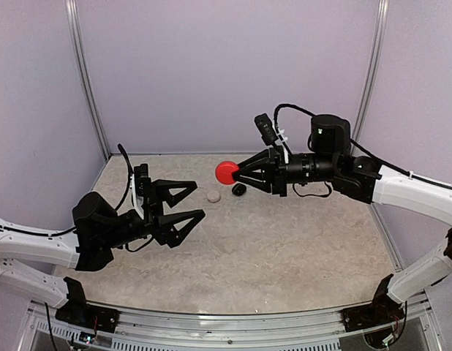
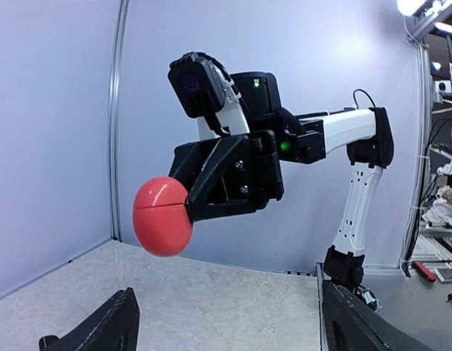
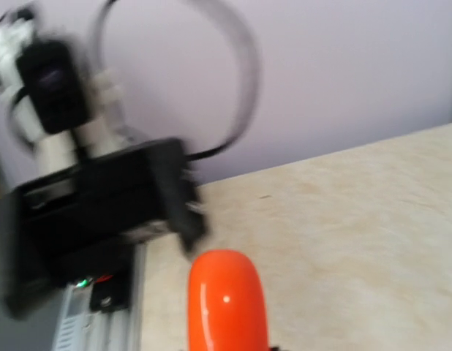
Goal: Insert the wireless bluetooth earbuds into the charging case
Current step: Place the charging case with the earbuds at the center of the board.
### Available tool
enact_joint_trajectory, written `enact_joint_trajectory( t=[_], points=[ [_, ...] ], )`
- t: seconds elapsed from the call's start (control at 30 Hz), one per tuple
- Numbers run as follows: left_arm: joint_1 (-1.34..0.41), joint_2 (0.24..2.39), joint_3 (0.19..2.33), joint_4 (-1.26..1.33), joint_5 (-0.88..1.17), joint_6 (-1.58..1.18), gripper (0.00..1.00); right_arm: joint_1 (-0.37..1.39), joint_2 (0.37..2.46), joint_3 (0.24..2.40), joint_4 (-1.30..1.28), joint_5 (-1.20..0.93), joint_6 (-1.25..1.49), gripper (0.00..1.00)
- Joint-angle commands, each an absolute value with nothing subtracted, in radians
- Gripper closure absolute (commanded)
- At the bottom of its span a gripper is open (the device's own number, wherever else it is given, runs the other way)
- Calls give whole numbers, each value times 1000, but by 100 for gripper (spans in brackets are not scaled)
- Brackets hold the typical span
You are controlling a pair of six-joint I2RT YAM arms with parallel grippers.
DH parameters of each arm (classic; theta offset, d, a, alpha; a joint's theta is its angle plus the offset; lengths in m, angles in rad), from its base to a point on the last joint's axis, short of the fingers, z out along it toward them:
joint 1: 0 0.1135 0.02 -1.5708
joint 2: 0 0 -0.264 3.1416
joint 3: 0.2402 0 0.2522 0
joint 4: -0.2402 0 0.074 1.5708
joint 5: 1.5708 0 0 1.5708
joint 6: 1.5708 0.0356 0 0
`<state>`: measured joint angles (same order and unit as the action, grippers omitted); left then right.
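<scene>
The right gripper (image 1: 239,174) is clenched on the red charging case (image 1: 226,172), holding it in the air above the middle of the table's (image 1: 299,241) far edge. The left gripper (image 1: 200,198) hangs released, jaws spread wide, facing it. Between them, on the surface, lie a small whitish round object (image 1: 213,195) and a small black object (image 1: 239,189)

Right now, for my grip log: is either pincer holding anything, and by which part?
The right pincer clamps the glossy red rounded plastic case by one side, up in the air above the table. The left pincer is open and empty.
</scene>
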<state>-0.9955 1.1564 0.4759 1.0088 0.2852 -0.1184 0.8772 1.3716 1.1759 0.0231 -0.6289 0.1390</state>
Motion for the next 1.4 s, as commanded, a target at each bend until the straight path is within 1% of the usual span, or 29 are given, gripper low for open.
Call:
enact_joint_trajectory(
  t=[0.0, 0.03, 0.2, 0.27, 0.37, 0.5, 0.73, 1.03, 1.27, 1.33, 1.37],
  points=[
    [-978, 1101, 432, 1040, 162, -155, 6, 742, 1329, 1109, 116, -670, 265, 90],
    [-970, 1090, 429, 1028, 137, -164, 2, 708, 1338, 1093, 127, -679, 290, 90],
    [-923, 1058, 447, 907, 5, -235, 1, 542, 1424, 1038, 138, -690, 357, 91],
    [-895, 1049, 454, 868, -33, -271, 1, 505, 1478, 1041, 119, -680, 352, 91],
    [-866, 1042, 461, 824, -69, -318, 1, 472, 1587, 1069, 82, -675, 325, 91],
    [-842, 1054, 492, 749, -122, -367, 1, 430, 1727, 1082, 166, -696, 373, 92],
    [-819, 1062, 535, 638, -170, -410, 1, 393, 1969, 1251, 87, -683, 354, 93],
    [-784, 1075, 566, 550, -174, -474, 1, 354, 2151, 1380, 44, -683, 336, 92],
    [-767, 1122, 630, 446, -177, -508, 1, 340, 2227, 1423, 38, -665, 329, 88],
    [-766, 1124, 629, 442, -183, -513, 1, 337, 2240, 1432, 34, -655, 327, 84],
    [-765, 1123, 629, 440, -187, -517, 1, 336, 2246, 1440, 25, -643, 322, 79]
  ],
)
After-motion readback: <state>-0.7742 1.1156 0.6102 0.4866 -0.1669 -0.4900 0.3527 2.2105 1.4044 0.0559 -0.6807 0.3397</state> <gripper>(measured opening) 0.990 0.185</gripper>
